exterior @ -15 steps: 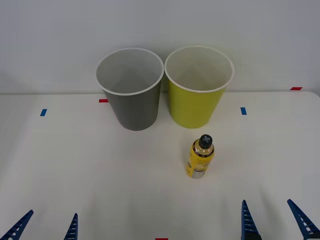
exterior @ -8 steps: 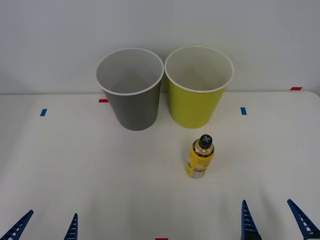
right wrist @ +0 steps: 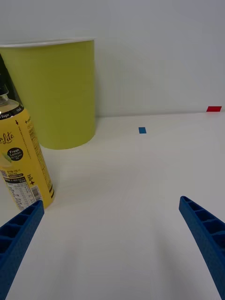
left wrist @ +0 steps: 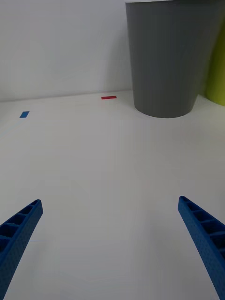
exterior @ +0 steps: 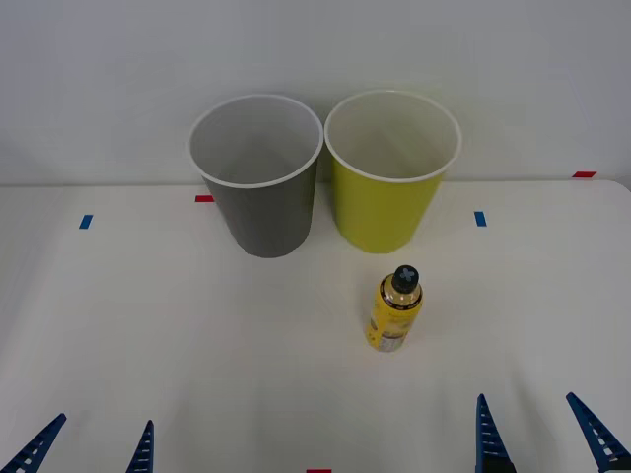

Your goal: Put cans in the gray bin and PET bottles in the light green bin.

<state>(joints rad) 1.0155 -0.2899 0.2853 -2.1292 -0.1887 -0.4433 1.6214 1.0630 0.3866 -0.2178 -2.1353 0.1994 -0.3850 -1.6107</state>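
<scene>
Front view: the bottle [exterior: 394, 309] stands upright on the worktop [exterior: 197, 335], at 6 o'clock from the green bin [exterior: 386, 197]; the gray bin [exterior: 261, 192] is beside it. The right hand [exterior: 544, 434] and the left hand [exterior: 91, 445] wait with fingers apart, holding nothing.

Right wrist view: the bottle [right wrist: 22, 157] looks light, stiff and smooth, so I would grip the label part.

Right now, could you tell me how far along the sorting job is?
Nothing looks sorted yet. The yellow bottle stands upright on the table, in front of the light green bin and apart from it; the gray bin stands beside that bin. Nothing is in hand: the left gripper and right gripper are open near the table's front edge. Left: grasp the bottle and drop it into the light green bin.
</scene>
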